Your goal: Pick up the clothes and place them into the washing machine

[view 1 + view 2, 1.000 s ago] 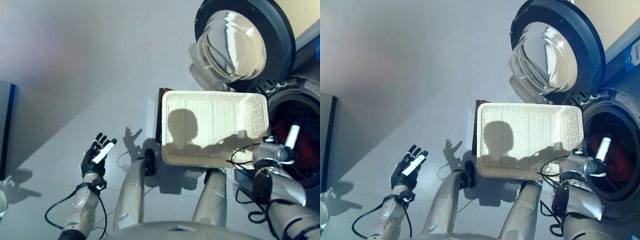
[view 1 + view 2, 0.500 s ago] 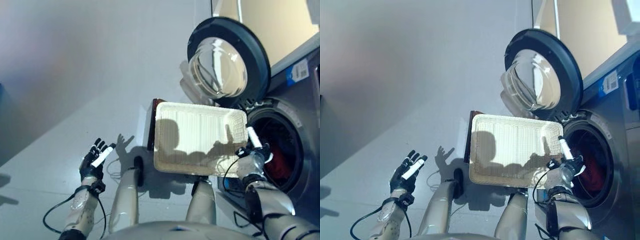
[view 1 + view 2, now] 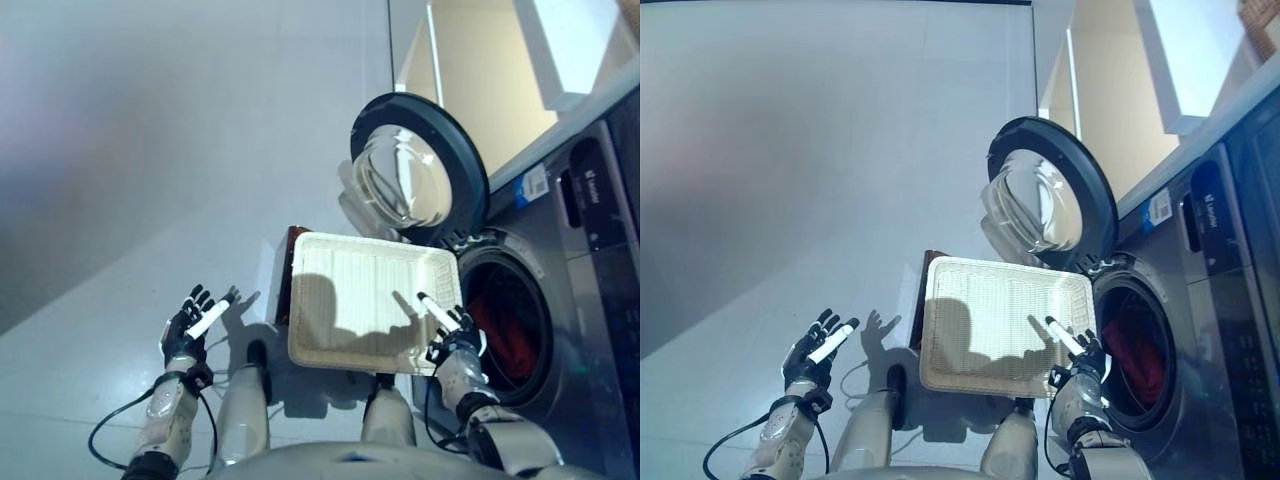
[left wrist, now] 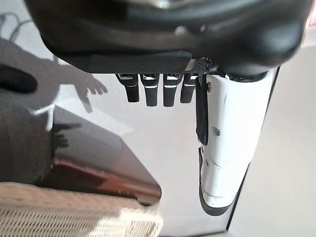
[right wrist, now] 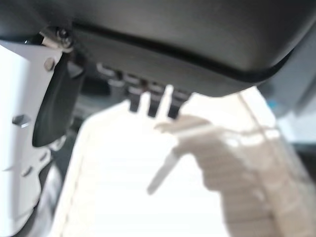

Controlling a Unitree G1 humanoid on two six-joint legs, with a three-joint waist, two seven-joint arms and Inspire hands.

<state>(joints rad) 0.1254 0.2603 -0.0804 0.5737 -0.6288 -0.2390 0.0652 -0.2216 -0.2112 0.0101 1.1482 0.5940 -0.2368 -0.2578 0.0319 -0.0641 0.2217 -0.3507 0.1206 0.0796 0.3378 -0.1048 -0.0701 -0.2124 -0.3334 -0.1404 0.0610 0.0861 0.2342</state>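
Clothes (image 3: 505, 325) inside washing machine (image 3: 575, 300); white basket (image 3: 365, 305) beside open door (image 3: 420, 170)

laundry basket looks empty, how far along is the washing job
Mostly done, it seems. The white wicker basket holds no clothes, and red clothes lie inside the washing machine drum. Nothing is in hand: the left hand and right hand are both open and empty, the right near the basket's corner by the drum. The round door stands open, so closing it may remain.
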